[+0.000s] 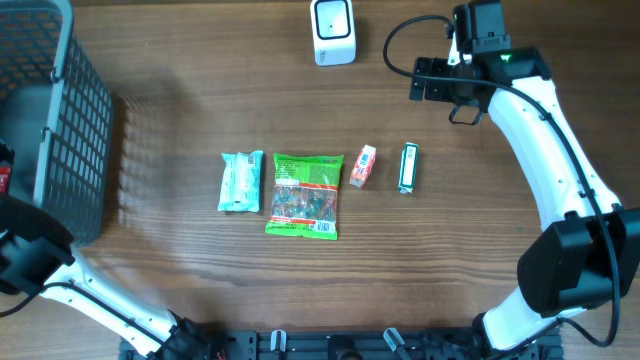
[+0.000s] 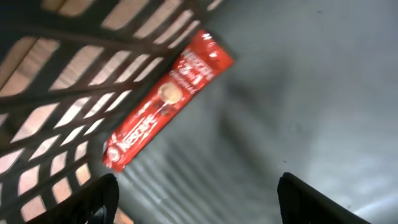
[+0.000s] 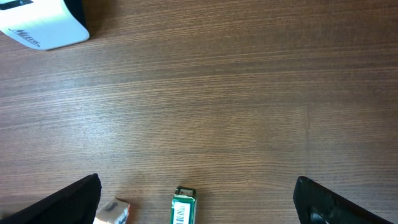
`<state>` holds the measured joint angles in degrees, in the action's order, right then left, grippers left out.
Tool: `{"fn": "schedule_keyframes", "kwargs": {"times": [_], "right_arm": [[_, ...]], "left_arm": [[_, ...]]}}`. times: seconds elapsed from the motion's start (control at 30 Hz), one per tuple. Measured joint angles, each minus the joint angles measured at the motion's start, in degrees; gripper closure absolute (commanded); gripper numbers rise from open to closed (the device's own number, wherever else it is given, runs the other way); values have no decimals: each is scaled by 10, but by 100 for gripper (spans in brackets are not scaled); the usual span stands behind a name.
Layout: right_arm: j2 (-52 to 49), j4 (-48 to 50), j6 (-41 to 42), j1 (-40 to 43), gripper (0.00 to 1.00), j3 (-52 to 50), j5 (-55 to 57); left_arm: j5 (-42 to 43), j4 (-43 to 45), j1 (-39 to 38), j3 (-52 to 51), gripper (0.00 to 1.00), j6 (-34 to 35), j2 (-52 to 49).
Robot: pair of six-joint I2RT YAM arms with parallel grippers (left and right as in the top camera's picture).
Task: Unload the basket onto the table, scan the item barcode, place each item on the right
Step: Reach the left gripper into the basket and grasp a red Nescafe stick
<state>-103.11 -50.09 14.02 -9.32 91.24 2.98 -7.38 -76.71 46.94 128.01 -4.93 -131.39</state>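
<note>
The white barcode scanner (image 1: 332,30) stands at the table's far edge and shows again as the scanner (image 3: 43,28) at the top left of the right wrist view. A red Nescafe sachet (image 2: 166,93) lies on the grey floor of the dark mesh basket (image 1: 60,120). My left gripper (image 2: 199,190) hangs open above the basket floor, just right of the sachet and holding nothing. My right gripper (image 1: 432,82) is open over bare wood to the right of the scanner. Between its fingers in the wrist view, the right gripper (image 3: 198,190) frames a green pack (image 3: 185,208) lying on the table.
A row of items lies mid-table: a teal packet (image 1: 240,181), a green candy bag (image 1: 306,195), a small orange-and-white box (image 1: 362,166) and the green pack (image 1: 407,168). The basket's mesh wall (image 2: 74,68) rises left of the sachet.
</note>
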Motion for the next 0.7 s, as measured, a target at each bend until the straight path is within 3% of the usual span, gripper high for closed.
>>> {"fn": "schedule_keyframes", "kwargs": {"times": [0.37, 0.7], "right_arm": [[0, 0, 0, 0, 0, 0, 0], [0, 0, 0, 0, 0, 0, 0]], "left_arm": [[15, 3, 4, -3, 26, -86, -27], [-4, 116, 12, -123, 27, -155, -27]]}}
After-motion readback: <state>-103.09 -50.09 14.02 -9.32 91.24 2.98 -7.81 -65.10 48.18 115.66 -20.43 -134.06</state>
